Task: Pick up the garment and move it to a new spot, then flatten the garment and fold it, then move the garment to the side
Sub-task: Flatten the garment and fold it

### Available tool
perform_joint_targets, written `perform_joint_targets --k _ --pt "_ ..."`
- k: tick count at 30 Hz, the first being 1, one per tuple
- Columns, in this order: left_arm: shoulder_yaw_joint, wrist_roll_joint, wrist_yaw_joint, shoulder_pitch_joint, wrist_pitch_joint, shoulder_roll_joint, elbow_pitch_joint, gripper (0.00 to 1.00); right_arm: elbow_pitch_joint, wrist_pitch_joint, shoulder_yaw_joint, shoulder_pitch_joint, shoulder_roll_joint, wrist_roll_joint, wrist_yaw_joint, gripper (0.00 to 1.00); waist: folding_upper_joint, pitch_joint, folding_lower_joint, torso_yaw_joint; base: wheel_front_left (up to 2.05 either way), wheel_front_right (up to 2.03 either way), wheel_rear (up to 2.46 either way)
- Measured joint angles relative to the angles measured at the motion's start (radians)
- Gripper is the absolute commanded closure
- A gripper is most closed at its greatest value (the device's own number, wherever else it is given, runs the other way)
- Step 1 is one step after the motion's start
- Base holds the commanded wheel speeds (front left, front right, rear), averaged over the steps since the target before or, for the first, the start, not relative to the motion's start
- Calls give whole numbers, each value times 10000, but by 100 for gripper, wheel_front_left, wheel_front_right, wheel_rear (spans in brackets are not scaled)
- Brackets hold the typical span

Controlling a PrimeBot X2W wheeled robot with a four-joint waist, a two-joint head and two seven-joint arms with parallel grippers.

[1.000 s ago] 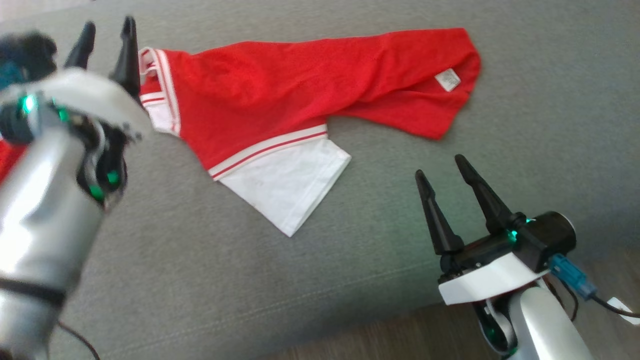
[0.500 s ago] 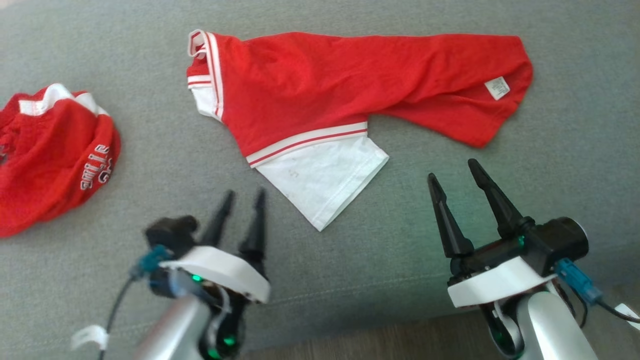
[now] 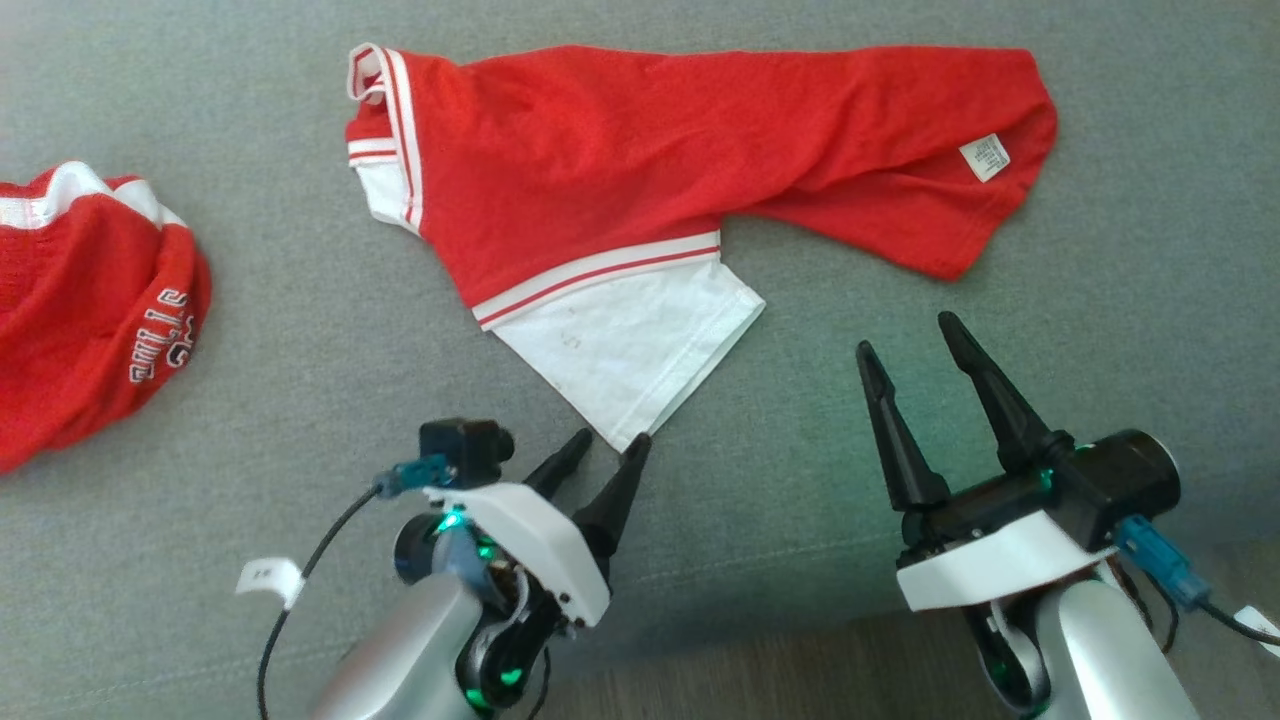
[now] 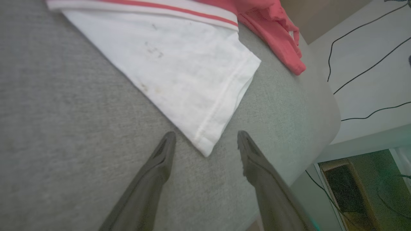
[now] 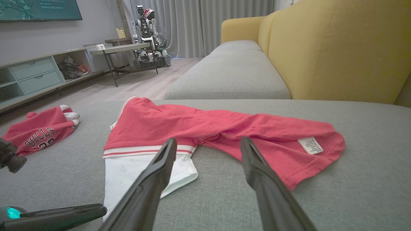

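Red Bulls jersey left of garment

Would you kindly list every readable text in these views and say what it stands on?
"BULLS": on the crumpled red jersey, above a partly hidden number.
On the red and white garment, the white care label: print too small to read.
The cable tag: marks blurred.

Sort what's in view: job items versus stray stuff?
In the job:
red-and-white shirt, spread on the grey cushion
left hand, open at the white sleeve corner
right hand, open

Lying about:
Bulls jersey, bunched at left
robot in the background
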Motion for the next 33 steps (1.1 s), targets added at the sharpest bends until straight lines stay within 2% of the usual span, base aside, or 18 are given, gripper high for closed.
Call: perform_joint_targets --k 6,7,8,9,16,20,24,30,33 --pt "-199 -203 -180 -379 391 -134 230 0 -46 0 -52 -44 2 -2 0 0 0 141 0 -100 0 0 0" --pt "-188 -203 -184 -377 372 -150 230 31 -46 0 -56 -53 0 -2 0 0 0 150 0 -107 0 0 0" --pt "-176 -196 -142 -377 297 -150 236 80 -46 0 -58 -65 0 -10 0 0 0 153 0 -111 0 0 0" --pt "-190 -167 -81 -373 257 -148 272 100 -46 0 -58 -83 0 -54 0 0 0 150 0 -112 0 0 0" --pt "-111 -61 84 -303 -251 65 36 100 -50 0 -127 -199 0 -88 0 0 0 48 0 -21 0 0 0" --pt "359 468 811 -44 -1239 652 -648 100 77 0 -169 -205 0 -58 0 0 0 1 0 157 0 0 0" --pt "1118 874 1569 323 -1793 1421 -1597 100 673 0 -594 -280 4 959 0 0 0 4 0 376 0 0 0" --pt "2092 895 2157 859 -1988 2224 -2936 100 1682 0 -784 -899 -4 1068 0 0 0 209 0 679 0 0 0" --pt "2337 894 2397 992 -1992 2443 -3369 100 2391 0 -955 -1172 -4 763 0 0 0 350 0 779 0 0 0"
